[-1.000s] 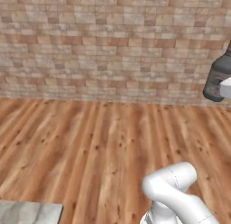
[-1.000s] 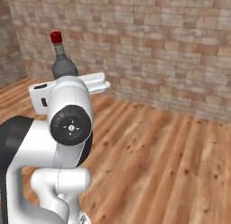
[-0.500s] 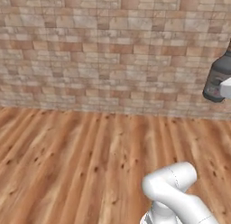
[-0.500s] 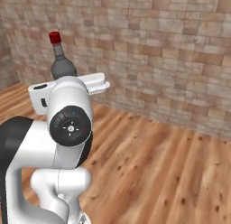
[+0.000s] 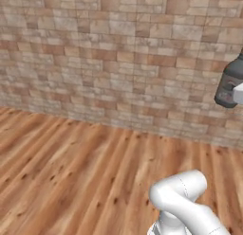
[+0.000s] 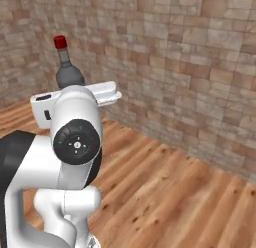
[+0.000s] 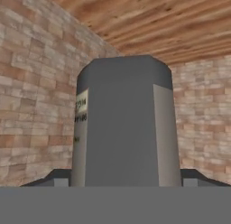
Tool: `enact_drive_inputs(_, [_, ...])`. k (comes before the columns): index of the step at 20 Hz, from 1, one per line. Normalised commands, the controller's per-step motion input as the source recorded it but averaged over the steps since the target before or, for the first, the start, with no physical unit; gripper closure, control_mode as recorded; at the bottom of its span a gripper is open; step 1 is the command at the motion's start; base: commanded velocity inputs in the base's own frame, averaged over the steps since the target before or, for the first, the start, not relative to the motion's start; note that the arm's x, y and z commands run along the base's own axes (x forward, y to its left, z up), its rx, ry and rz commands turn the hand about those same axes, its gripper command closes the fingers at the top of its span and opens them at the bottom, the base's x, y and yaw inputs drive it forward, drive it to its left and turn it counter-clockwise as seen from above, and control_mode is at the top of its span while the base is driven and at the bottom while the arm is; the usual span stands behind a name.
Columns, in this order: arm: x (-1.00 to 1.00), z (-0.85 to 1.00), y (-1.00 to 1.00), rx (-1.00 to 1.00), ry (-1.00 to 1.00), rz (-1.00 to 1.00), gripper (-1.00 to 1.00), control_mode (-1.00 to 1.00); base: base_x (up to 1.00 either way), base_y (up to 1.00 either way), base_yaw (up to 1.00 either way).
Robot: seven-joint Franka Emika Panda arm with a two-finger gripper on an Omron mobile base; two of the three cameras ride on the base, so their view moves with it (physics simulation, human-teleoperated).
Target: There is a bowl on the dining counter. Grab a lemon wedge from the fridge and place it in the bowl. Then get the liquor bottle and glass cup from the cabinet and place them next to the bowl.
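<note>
The liquor bottle (image 6: pixel 68 74) is dark grey with a red cap and stands upright in the air, just behind my arm's big joint in the right base view. Its lower body (image 5: pixel 228 85) shows at the right edge of the left base view. In the hand view the bottle (image 7: pixel 124 119) stands close up, with a pale label on its left side. My gripper (image 7: pixel 125 179) is shut on the liquor bottle, one dark fingertip (image 7: pixel 57 178) on each side of it. The bowl, lemon wedge and glass cup are out of view.
A brick wall (image 5: pixel 118 63) runs across ahead, with a wooden plank floor (image 5: pixel 71 172) below it. In the right base view the wall (image 6: pixel 200 67) turns a corner at the far left.
The whole picture has shifted, so the base and its cameras have moved; a grey counter corner has left the lower left of the left base view. The bottle stays in the gripper.
</note>
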Motion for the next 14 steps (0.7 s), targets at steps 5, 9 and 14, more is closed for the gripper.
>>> enact_drive_inputs(5, [0.00,0.00,0.00,0.00,0.00,0.00,1.00,1.00,0.96,-0.03,0.38])
enact_drive_inputs(9, [0.00,0.00,0.00,0.00,0.00,0.00,1.00,1.00,0.90,0.00,0.39])
enact_drive_inputs(14, [0.00,0.00,0.00,0.00,0.00,0.00,1.00,1.00,0.98,0.00,0.39])
